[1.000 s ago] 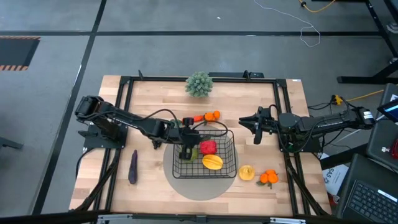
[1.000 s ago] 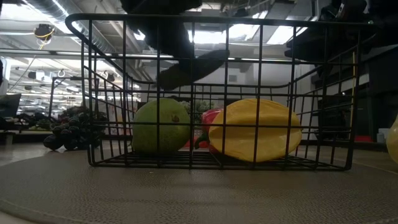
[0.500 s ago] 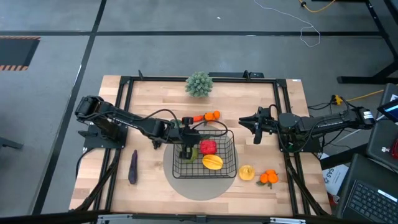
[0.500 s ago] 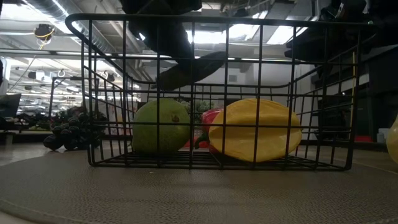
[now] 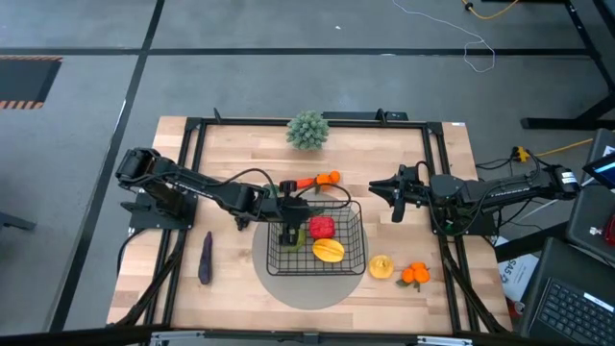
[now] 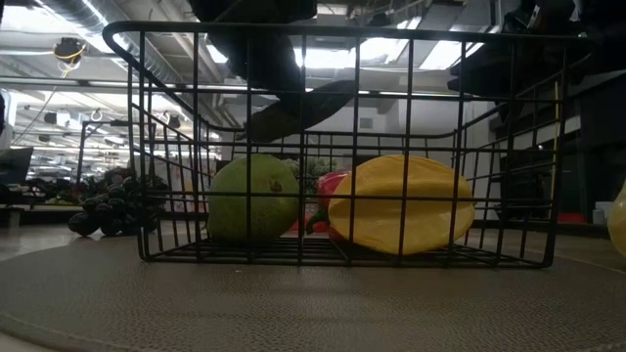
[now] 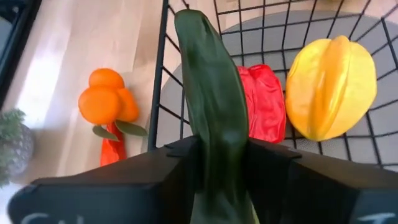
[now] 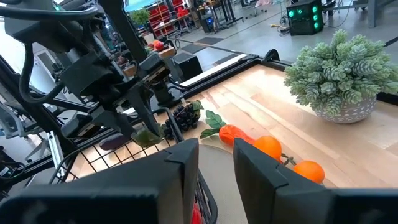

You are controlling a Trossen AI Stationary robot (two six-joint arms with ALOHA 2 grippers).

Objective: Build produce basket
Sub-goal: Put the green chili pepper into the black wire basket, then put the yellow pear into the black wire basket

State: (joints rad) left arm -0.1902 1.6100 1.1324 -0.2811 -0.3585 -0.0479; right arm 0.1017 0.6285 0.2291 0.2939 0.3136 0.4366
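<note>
A wooden table [image 5: 240, 279] carries the basket [image 5: 352, 258] on a grey mat [image 5: 307, 290].

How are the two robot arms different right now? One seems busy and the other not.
The left gripper hangs over the basket, while the right gripper waits beside it over bare table. The left gripper is shut on the green cucumber; the right gripper holds nothing, its fingers apart. Both are dark arms with two-finger grippers, reaching toward the table's middle.

Left gripper [image 5: 290, 234] lowered, fingers clamped; right gripper [image 5: 379, 191] parked mid-table, fingers apart.
</note>
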